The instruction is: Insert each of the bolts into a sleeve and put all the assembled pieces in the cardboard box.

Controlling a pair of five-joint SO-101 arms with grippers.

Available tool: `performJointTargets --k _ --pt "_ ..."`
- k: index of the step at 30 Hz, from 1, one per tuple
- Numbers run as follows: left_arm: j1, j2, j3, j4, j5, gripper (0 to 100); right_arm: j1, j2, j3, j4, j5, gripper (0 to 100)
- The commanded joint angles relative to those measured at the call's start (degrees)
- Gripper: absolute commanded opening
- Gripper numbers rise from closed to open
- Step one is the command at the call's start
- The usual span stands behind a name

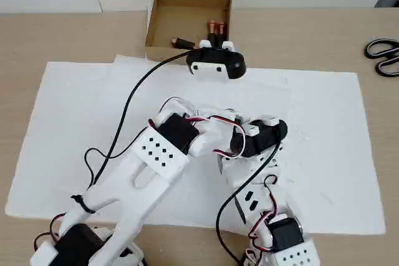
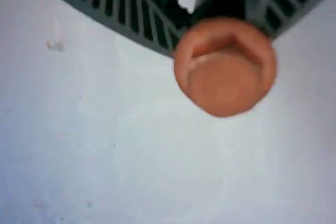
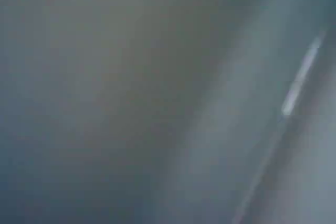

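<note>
1. High view: the cardboard box (image 1: 151,24) sits at the far edge of the white paper sheet (image 1: 81,123). The left wrist camera is at the box's near wall. Two orange-tipped pieces (image 1: 216,28) are inside, just beyond it. A dark piece (image 1: 182,43) lies in the box beside them.
2. Same view: the right arm (image 1: 259,138) is folded low over the sheet. Scissors (image 1: 383,56) lie well apart, on the bare table.
3. Left wrist view: the left gripper (image 2: 223,9) is clamped on an orange-ended piece (image 2: 226,69) with a dark body. Its ribbed fingers (image 2: 131,9) sit on either side, with a white surface beneath.
4. Right wrist view: grey blur with a pale streak (image 3: 300,77). We cannot tell the right gripper's state.
</note>
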Motion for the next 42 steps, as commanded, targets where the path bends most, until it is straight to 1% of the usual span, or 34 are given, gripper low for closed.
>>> performJointTargets --k 1,5,8,10,12,16,19,24,27,29,31,33,37,42 --pt "-2.2 -2.8 -2.8 4.0 -4.7 31 0.7 -0.8 -0.9 -1.7 -0.5 0.5" --pt "-3.2 -3.1 -2.8 7.2 -5.4 31 0.7 -0.8 -0.9 -1.7 -0.5 0.5" --pt "-3.3 -3.2 -2.9 7.7 -6.9 31 0.7 -0.8 -0.9 -1.7 -0.5 0.5" --pt "-5.2 -3.2 -3.4 7.4 -8.2 31 0.7 -0.8 -1.0 -1.7 -0.5 0.5" --pt "-9.1 -3.2 -5.9 7.6 -8.3 31 0.7 -0.8 -1.1 -1.7 -0.4 0.5" --pt "-20.2 -2.6 -10.7 7.4 -8.5 31 0.8 -0.8 -1.3 -1.3 -0.3 0.5" --pt "-26.4 -2.6 -10.9 7.6 -13.0 31 3.5 -0.7 -2.2 -0.9 -0.3 0.4" --pt "-34.9 -2.6 -11.1 11.5 -16.2 31 7.1 -0.7 -8.7 5.5 -0.3 0.4" --pt "-38.8 -2.6 -11.0 15.3 -17.9 31 7.6 -0.6 -14.1 6.4 0.3 0.4" --pt "-40.8 -2.6 -10.9 17.9 -19.0 31 8.2 0.6 -18.7 6.3 2.5 0.4" --pt "-42.7 -2.6 -10.9 20.0 -20.1 31 9.1 4.6 -23.9 6.4 4.3 0.4" --pt "-44.2 -2.6 -10.9 20.7 -20.6 31 10.7 11.8 -30.0 6.4 5.5 0.4" --pt "-45.1 -3.1 -10.9 20.7 -20.6 31 12.1 30.5 -45.8 6.3 7.5 0.4" --pt "-45.1 -3.0 -10.9 20.7 -20.6 31 12.1 55.3 -67.4 6.3 7.6 0.4"
